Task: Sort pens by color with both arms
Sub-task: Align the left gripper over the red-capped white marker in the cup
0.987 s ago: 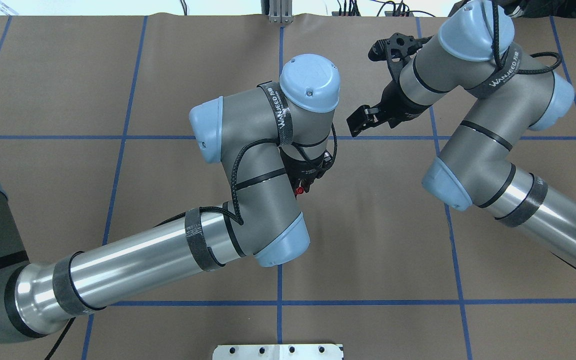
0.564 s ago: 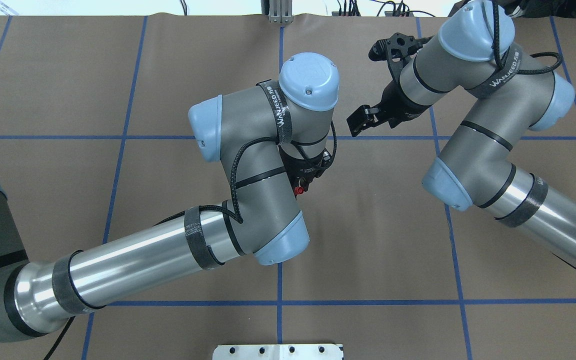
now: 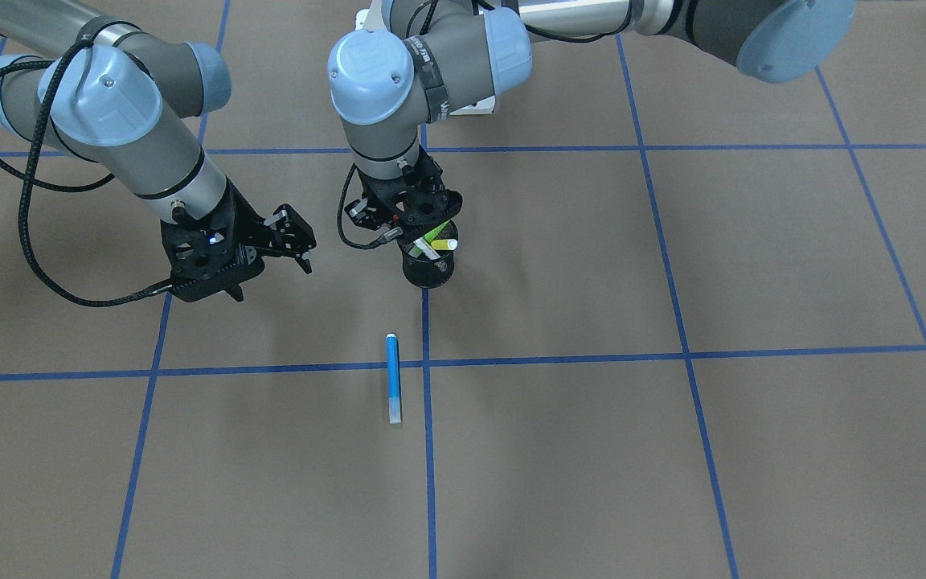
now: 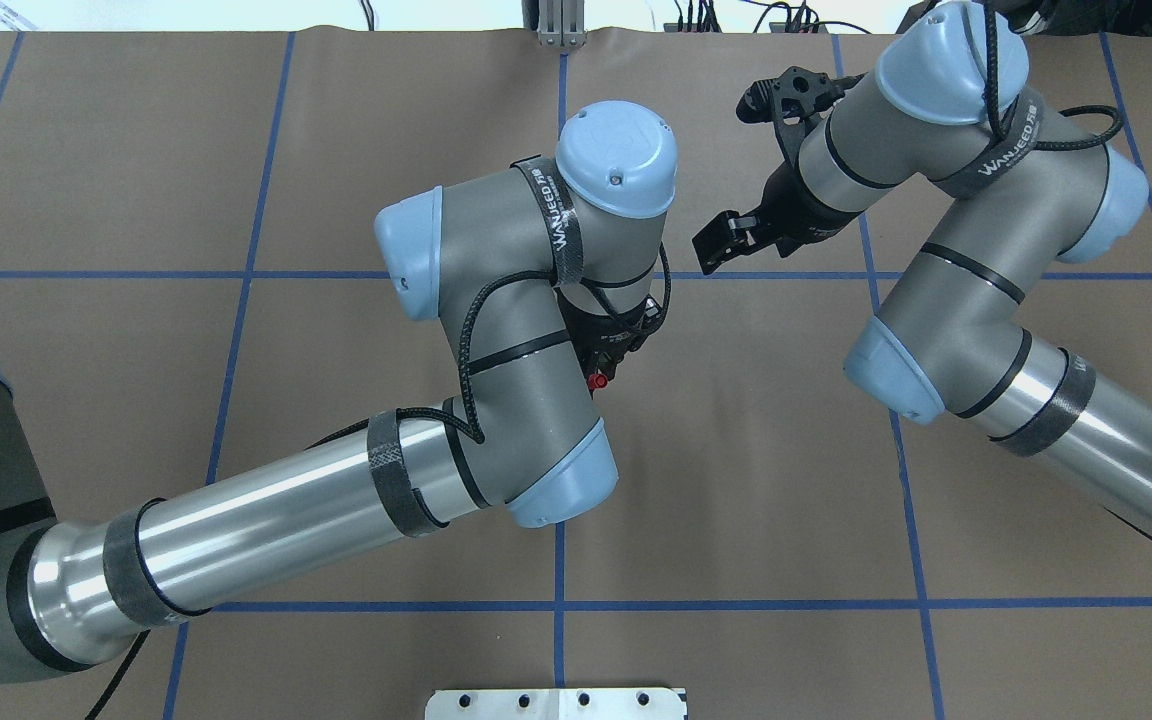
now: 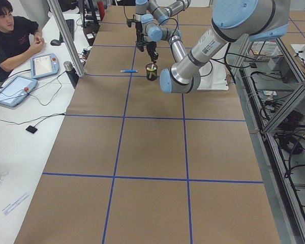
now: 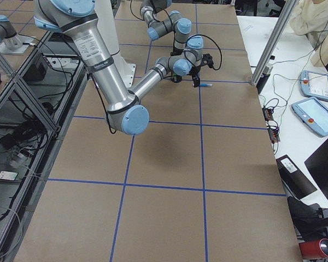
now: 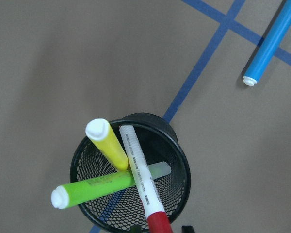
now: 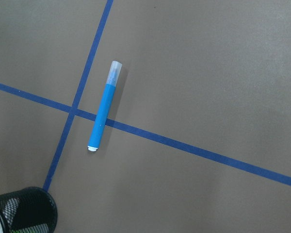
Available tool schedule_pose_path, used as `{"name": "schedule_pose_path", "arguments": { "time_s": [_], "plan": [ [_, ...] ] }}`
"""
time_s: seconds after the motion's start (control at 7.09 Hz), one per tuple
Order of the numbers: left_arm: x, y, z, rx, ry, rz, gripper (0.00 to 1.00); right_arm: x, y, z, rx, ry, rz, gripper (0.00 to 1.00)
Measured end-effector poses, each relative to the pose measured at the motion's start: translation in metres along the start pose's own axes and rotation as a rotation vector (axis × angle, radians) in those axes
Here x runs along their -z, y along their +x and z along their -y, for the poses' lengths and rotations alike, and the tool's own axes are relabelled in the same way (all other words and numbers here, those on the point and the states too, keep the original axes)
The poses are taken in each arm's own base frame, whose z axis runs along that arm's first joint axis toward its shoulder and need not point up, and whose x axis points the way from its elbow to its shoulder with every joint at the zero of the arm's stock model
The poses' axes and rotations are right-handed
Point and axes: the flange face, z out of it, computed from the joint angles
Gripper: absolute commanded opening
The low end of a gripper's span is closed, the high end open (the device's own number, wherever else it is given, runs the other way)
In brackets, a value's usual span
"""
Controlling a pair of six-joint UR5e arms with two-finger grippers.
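Note:
My left gripper [image 4: 602,370] hangs over the black mesh cup [image 3: 428,272] and is part open around the red cap of the white-bodied pen [image 7: 138,172]. The pen's white end reaches the cup's mouth. The yellow pen [image 7: 109,145] and green pen [image 7: 94,187] lean inside the cup. The blue pen [image 3: 393,378] lies flat on the brown table beside a tape crossing, beyond the cup. It also shows in the right wrist view [image 8: 104,114]. My right gripper [image 3: 270,275] is open and empty, hovering to the side of the cup and short of the blue pen.
Blue tape lines [image 3: 672,354] divide the brown paper into squares. The white metal base [image 4: 556,703] sits at the near edge. An operator [image 5: 10,35] sits at a side desk with tablets [image 5: 43,63] beyond the table's far edge.
My left arm has hardly moved, with the red cap still at its fingers. The right arm has not moved.

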Motion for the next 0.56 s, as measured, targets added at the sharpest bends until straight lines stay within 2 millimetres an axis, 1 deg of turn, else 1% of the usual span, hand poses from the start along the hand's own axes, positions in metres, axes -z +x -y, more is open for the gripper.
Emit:
{"name": "schedule_pose_path", "arguments": {
  "time_s": [0.14, 0.42, 0.56],
  "plan": [
    [0.0002, 0.0, 0.0002, 0.004, 0.0, 0.0, 0.2, -0.0002, -0.0001, -0.0001, 0.001, 0.0, 0.0, 0.98],
    [0.0002, 0.0002, -0.0002, 0.004, 0.0, -0.001, 0.12, -0.0007, 0.0002, -0.0001, 0.001, -0.002, 0.0, 0.98],
    [-0.0001, 0.0002, -0.0005, 0.004, 0.0, -0.001, 0.12, -0.001, 0.0003, -0.0001, 0.0, -0.002, 0.0, 0.98]
  ]
}}
